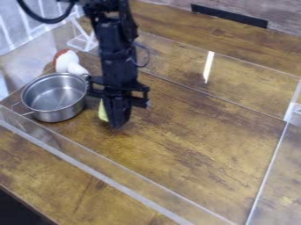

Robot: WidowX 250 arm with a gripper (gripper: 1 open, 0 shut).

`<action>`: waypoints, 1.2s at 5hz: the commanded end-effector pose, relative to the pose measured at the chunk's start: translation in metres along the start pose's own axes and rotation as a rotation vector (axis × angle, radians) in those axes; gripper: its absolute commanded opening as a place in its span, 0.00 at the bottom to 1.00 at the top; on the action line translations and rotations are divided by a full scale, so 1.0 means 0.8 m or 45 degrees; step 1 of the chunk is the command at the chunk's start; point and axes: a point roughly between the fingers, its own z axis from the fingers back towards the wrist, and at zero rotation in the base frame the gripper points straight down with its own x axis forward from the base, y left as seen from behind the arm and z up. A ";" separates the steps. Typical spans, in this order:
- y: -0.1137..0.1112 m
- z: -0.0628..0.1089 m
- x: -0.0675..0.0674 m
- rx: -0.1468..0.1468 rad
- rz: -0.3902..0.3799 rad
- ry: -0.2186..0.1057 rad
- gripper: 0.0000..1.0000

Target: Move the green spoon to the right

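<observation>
No words, numbers, labels or signs are showing clearly enough to read anywhere in this view.

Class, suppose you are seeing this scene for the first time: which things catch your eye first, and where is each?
The black robot arm stands out first, reaching straight down left of centre, with its tool shut on the green spoon at the wooden table. Just to its left sits a shiny steel pot, with nothing visible inside.
</observation>
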 end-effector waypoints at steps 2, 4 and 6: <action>0.023 0.017 -0.006 -0.026 -0.008 -0.111 1.00; -0.017 0.067 0.003 -0.054 -0.064 -0.150 0.00; -0.093 0.095 0.020 -0.101 -0.197 -0.150 0.00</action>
